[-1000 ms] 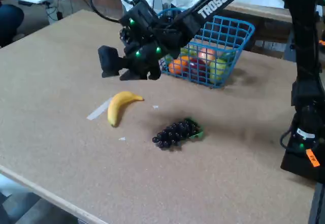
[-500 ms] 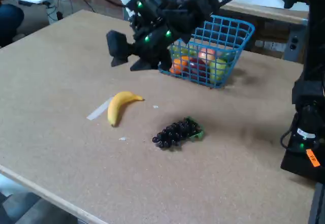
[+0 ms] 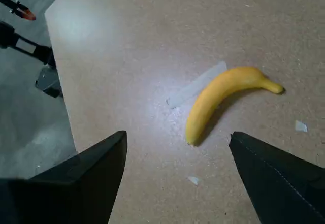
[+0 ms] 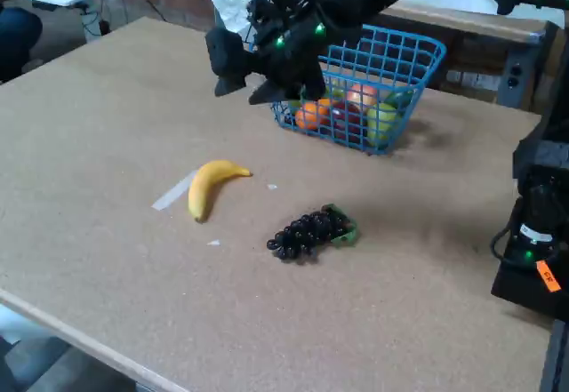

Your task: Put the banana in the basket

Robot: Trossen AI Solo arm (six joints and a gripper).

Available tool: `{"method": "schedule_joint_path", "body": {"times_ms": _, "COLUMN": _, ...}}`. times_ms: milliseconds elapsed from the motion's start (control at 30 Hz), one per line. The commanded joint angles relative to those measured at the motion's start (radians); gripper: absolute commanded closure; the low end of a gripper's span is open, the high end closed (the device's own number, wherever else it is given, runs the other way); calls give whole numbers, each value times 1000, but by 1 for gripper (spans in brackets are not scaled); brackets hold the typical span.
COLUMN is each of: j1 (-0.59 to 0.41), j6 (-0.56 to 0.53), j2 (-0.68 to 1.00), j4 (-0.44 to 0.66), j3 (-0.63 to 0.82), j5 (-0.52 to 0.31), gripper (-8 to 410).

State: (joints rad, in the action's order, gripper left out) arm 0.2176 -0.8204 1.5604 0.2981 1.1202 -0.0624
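The yellow banana [image 4: 206,188] lies free on the brown table, its stem end pointing right. In the wrist view the banana [image 3: 218,99] shows below and ahead of my two dark fingers, not between them. My gripper [image 4: 244,79] hangs open and empty well above the table, up and to the right of the banana and just left of the blue wire basket [image 4: 402,118]. From the wrist, the gripper [image 3: 177,137] has its jaws spread wide. The basket holds several round fruits [image 4: 347,108].
A dark grape bunch [image 4: 309,232] lies right of the banana. A pale tape strip [image 4: 172,192] touches the banana's left side. The table's near edge [image 4: 80,334] runs along the lower left. The arm's black base [image 4: 533,241] stands at the right.
The gripper has risen and moved right, away from the banana and toward the basket, staying open. The banana and grapes have not moved.
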Motion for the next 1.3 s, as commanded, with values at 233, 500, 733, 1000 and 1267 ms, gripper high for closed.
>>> {"method": "schedule_joint_path", "body": {"times_ms": 233, "j1": 0, "j6": -72, "j2": 76, "j4": 47, "j3": 0, "j5": -60, "gripper": 121}}
{"method": "schedule_joint_path", "body": {"times_ms": 500, "j1": 0, "j6": -103, "j2": 207, "j4": -64, "j3": 0, "j5": -24, "gripper": 121}}
{"method": "schedule_joint_path", "body": {"times_ms": 733, "j1": -10, "j6": -148, "j2": 336, "j4": -259, "j3": 3, "j5": 32, "gripper": 121}}
{"method": "schedule_joint_path", "body": {"times_ms": 1000, "j1": -16, "j6": -148, "j2": 494, "j4": -227, "j3": 127, "j5": 37, "gripper": 121}}
{"method": "schedule_joint_path", "body": {"times_ms": 1267, "j1": -31, "j6": -143, "j2": 539, "j4": -93, "j3": 232, "j5": -27, "gripper": 121}}
